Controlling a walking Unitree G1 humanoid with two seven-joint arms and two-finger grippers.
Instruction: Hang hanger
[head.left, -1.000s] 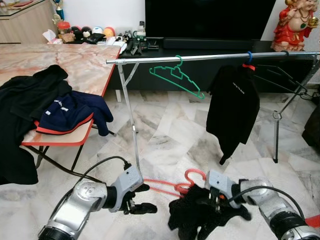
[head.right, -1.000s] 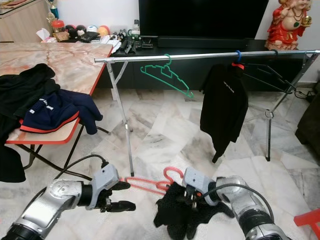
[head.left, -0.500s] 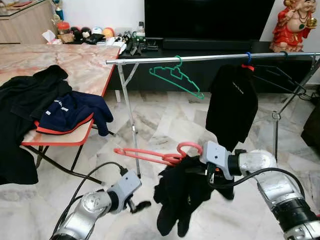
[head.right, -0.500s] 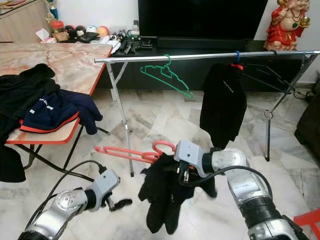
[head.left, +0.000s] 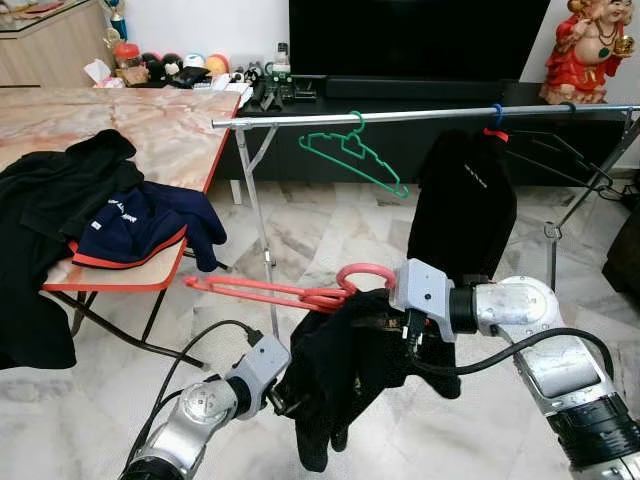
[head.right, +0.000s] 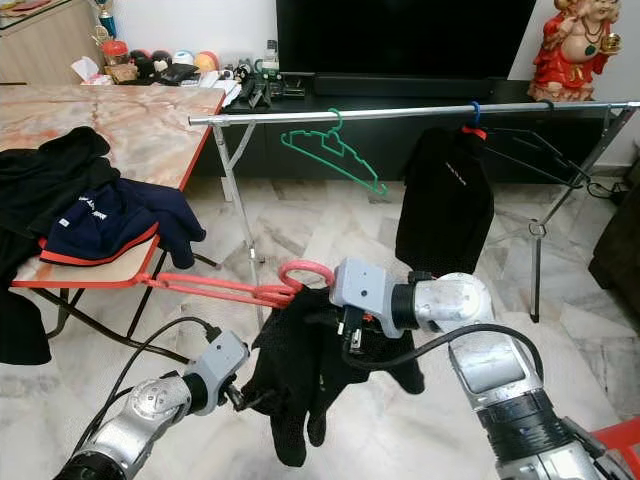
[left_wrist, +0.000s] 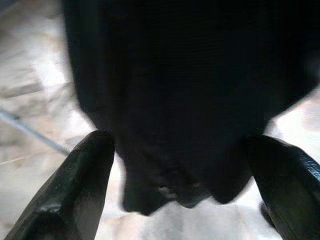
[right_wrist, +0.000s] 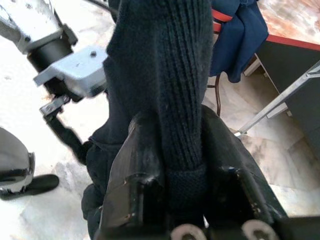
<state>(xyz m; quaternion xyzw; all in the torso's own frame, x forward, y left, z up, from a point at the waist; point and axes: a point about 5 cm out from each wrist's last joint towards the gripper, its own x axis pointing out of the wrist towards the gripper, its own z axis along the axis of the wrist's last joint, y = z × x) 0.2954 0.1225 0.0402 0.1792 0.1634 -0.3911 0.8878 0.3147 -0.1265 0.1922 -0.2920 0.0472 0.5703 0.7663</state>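
Two grippers at work over the marble floor (head.left: 340, 250), in front of the clothes rail (head.left: 400, 116). Right gripper (right_wrist: 170, 165) raised mid-scene, fingers (right_wrist: 135, 165) clamped on a fold of black knit garment (head.left: 350, 370) draped on the red hanger (head.left: 290, 293); knit ribbing squeezed between both fingers in right wrist view. Hanger roughly level, hook (head.left: 365, 275) curling up just beside the right gripper's housing, long bar reaching off toward robot's left, tip near the worktop (head.left: 150, 130) front corner. Garment hanging down below hanger, loose ends dangling clear of floor. Left gripper (left_wrist: 180, 185) low, at garment's lower left edge, fingers (left_wrist: 75, 185) spread wide apart w/ black cloth hanging between and beyond them; touching or not – can't tell. Rail above and behind: green hanger (head.left: 352, 155) hooked on it, bare & tilted; black top (head.left: 465, 215) on another hanger further to robot's right. Worktop at left carrying dark clothes (head.left: 70, 190) and a navy piece w/ red trim (head.left: 140, 225) drooping over its front edge.
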